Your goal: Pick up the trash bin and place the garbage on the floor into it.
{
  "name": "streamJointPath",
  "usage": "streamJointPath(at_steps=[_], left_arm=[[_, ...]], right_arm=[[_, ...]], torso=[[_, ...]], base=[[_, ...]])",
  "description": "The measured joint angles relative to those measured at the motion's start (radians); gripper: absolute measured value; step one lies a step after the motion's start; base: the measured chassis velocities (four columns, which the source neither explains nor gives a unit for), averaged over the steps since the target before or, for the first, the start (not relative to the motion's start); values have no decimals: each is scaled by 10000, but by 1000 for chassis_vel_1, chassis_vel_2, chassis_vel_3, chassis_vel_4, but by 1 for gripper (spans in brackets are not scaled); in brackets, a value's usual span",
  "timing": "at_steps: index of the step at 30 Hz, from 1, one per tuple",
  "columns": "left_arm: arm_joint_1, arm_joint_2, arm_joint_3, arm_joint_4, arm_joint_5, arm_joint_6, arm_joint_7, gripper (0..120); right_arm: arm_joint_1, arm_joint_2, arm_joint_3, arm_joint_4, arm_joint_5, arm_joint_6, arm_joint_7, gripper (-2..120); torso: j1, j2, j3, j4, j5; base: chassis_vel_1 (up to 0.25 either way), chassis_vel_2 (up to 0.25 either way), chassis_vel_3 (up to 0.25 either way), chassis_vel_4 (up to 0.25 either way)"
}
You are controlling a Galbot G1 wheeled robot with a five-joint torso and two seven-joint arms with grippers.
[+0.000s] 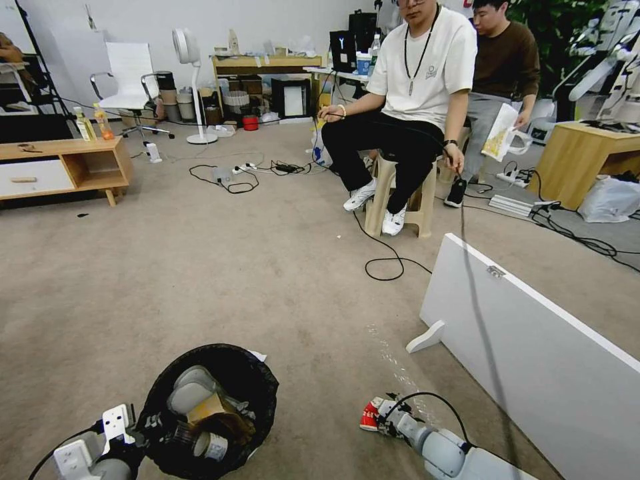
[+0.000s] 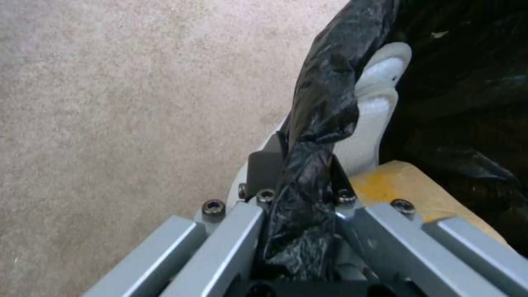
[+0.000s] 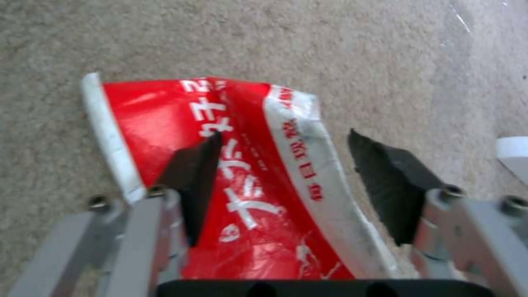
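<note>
The trash bin (image 1: 257,383), lined with a crinkly black bag, sits at the lower left of the head view. Inside it lie a brown paper bag (image 1: 210,410) and other garbage. My left gripper (image 1: 148,424) is shut on the bin's left rim. The left wrist view shows that gripper (image 2: 302,175) pinching the bag-covered white rim (image 2: 379,103). A flattened red-and-white packet (image 1: 369,413) lies on the carpet floor (image 1: 200,280). My right gripper (image 1: 385,418) hangs open just over it. In the right wrist view, one finger (image 3: 192,173) is over the packet (image 3: 258,173), the other (image 3: 390,181) beside it.
A white board (image 1: 533,347) stands on its edge to the right, close to my right arm. A black cable (image 1: 387,263) loops over the carpet ahead. A person sits on a stool (image 1: 400,200) beyond it. A low wooden cabinet (image 1: 67,167) stands at the far left.
</note>
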Motion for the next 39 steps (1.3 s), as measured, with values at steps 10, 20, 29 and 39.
streamJointPath(at_steps=[10,20,29,39], left_arm=[[-13,20,9,47,-5,0,-2,2],[-11,26,19,67,-7,0,-2,2],[-80,5,111,81,8,36,-12,2],[-96,68,151,-61,-16,114,-28,2]], right_arm=[[-122,188,71,-566,44,220,-157,19],[-361,137,189,-847,232,275,-141,0],[-954,-795,699,1127,1507,-379,401,0],[-1506,-1821,2177,4526,2737,-699,1039,0]], torso=[[0,1,-2,10,9],[-1,2,-4,9,7],[1,-11,9,-16,-1],[0,-7,1,2,0]], base=[[0,0,0,0],[0,0,0,0],[0,0,0,0],[0,0,0,0]])
